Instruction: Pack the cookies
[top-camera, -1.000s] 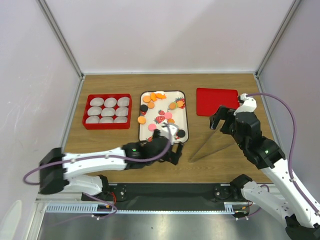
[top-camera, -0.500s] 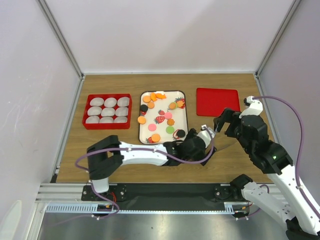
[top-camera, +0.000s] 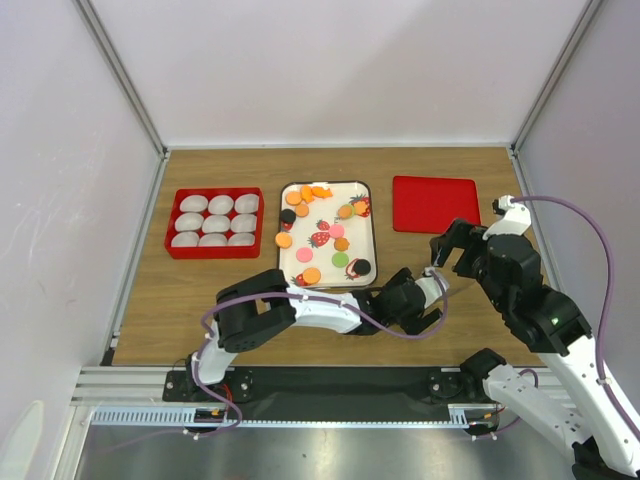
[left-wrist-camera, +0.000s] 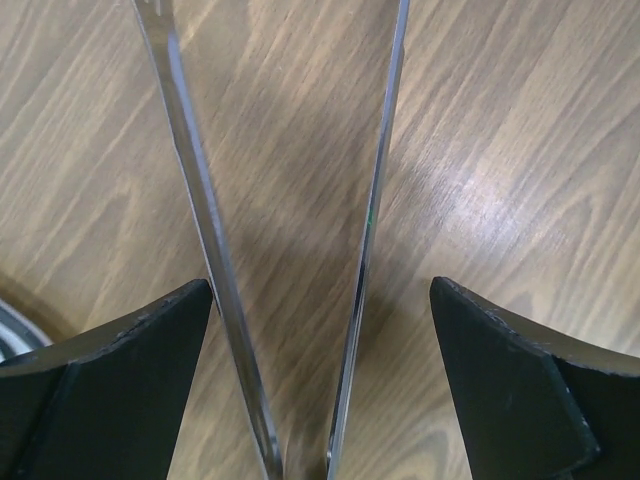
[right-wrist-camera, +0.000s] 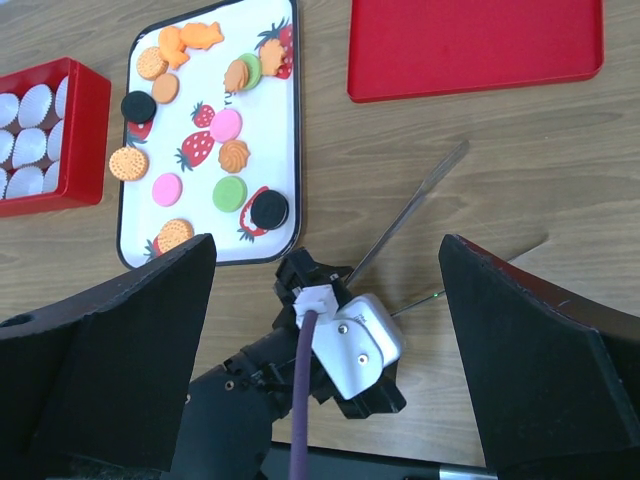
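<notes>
The cookies (top-camera: 312, 275) are small flat discs, mostly orange with some pink, green and black, lying on a white strawberry-print tray (top-camera: 325, 212); they also show in the right wrist view (right-wrist-camera: 229, 191). My left gripper (top-camera: 425, 300) reaches far right, low over the wood. It is open and straddles the two arms of metal tongs (left-wrist-camera: 195, 190), touching neither. The tongs' hinge end is hidden under it in the right wrist view (right-wrist-camera: 410, 212). My right gripper (top-camera: 452, 243) hovers above, wide open and empty.
A red box (top-camera: 170, 243) with pale grey cups stands left of the tray. A flat red lid (top-camera: 435, 203) lies at the back right. The left arm stretches across the table's near part, below the tray.
The left arm has swung right, from the tray's near edge to over the tongs. The right gripper has drifted slightly right.
</notes>
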